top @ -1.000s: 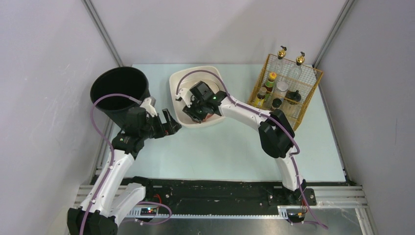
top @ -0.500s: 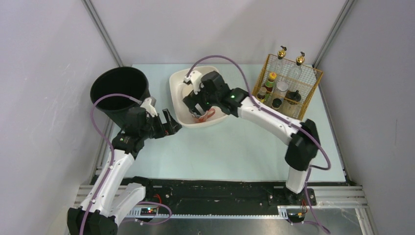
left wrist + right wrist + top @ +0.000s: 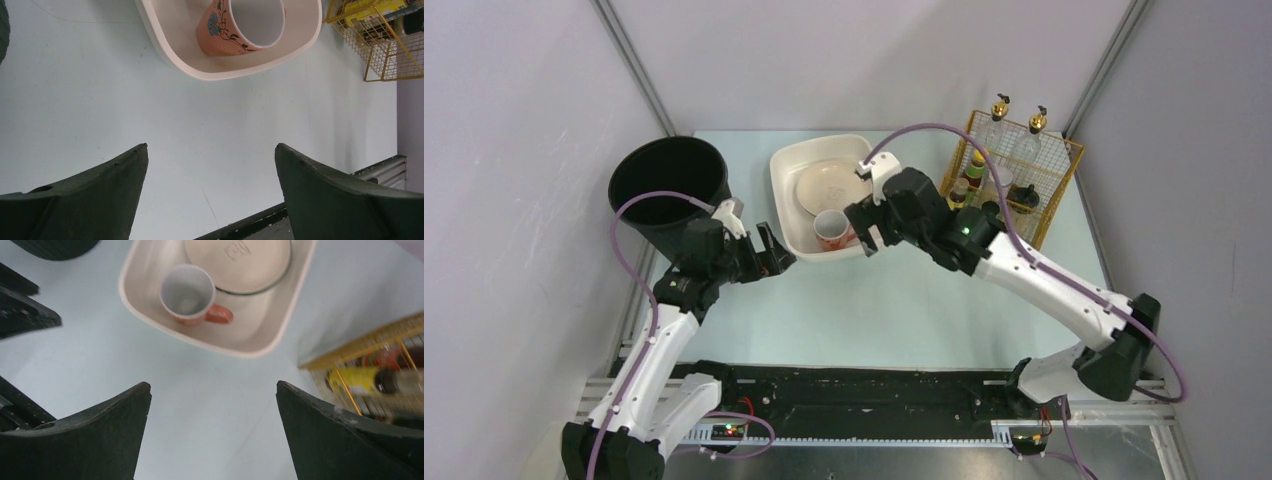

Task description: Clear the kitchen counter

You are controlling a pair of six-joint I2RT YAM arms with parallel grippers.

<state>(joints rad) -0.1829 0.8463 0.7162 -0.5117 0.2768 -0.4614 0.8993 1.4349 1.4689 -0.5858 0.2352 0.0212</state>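
The kitchen counter (image 3: 874,300) is a pale mint tabletop. At its back stands a white tub (image 3: 776,185) holding a beige plate (image 3: 829,185) and an upright orange flowered mug (image 3: 830,229). My right gripper (image 3: 864,228) hovers just right of the tub's near corner, open, with nothing between its fingers. In the right wrist view, the right gripper (image 3: 214,387) is over bare counter, with the mug (image 3: 187,295) and plate (image 3: 240,260) ahead. My left gripper (image 3: 776,255) is open and empty at the tub's near left corner; the left wrist view shows the mug (image 3: 225,30) beyond it.
A tall black bin (image 3: 669,190) stands at the back left, beside my left arm. A yellow wire basket (image 3: 1009,185) with several bottles and jars stands at the back right, close behind my right forearm. A black rail (image 3: 874,385) runs along the counter's front edge.
My right gripper opened, leaving the mug standing in the tub, and drew back out of the tub to the right and toward the front. The left arm has not moved.
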